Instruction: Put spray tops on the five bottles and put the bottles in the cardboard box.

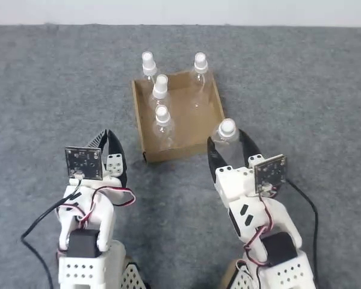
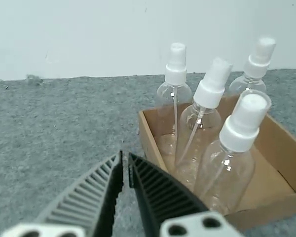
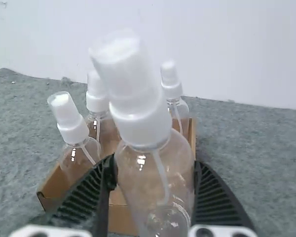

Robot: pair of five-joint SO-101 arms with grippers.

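Note:
The cardboard box (image 1: 209, 118) lies open at the table's middle. Four clear bottles with white spray tops stand upright in it: two at the far side (image 1: 148, 64) (image 1: 200, 64) and two toward its left (image 1: 161, 88) (image 1: 163, 115). A fifth bottle (image 1: 227, 129) with its spray top on is held up in the air at the box's near right corner, and my right gripper (image 1: 228, 147) is shut on its body (image 3: 153, 163). My left gripper (image 1: 110, 141) sits left of the box, shut with nothing in it (image 2: 124, 165). The box (image 2: 281, 143) and its bottles (image 2: 234, 148) are ahead of it.
Grey carpet (image 1: 54, 90) covers the whole table, with open room to the left and right of the box. A white wall (image 2: 89, 34) runs along the far edge. Red and black cables (image 1: 117, 195) hang around both arms near the front.

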